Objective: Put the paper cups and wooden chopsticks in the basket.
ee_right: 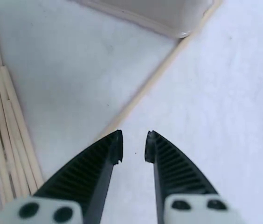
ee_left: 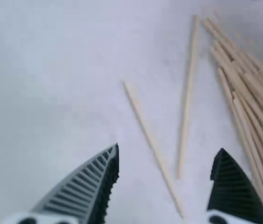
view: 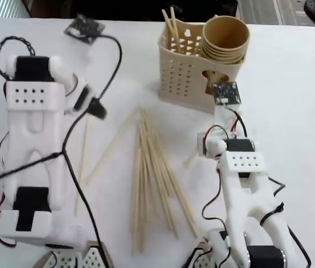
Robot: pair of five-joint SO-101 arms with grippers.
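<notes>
High view has the paper cups [view: 225, 34] stacked inside the basket [view: 182, 78], with a few chopsticks [view: 170, 25] standing beside them. The cups look done, but most of the wooden sticks lie in a loose pile [view: 149, 167] on the surface [view: 291, 111] between the two arms. Left hand [ee_left: 168, 156] is spread wide and empty above two chopsticks, which pass between its fingers; the pile lies off to its side. Right hand [ee_right: 134, 143] is barely parted and grips nothing. A stray stick [ee_right: 150, 79] runs just ahead of its tips toward the basket's corner.
</notes>
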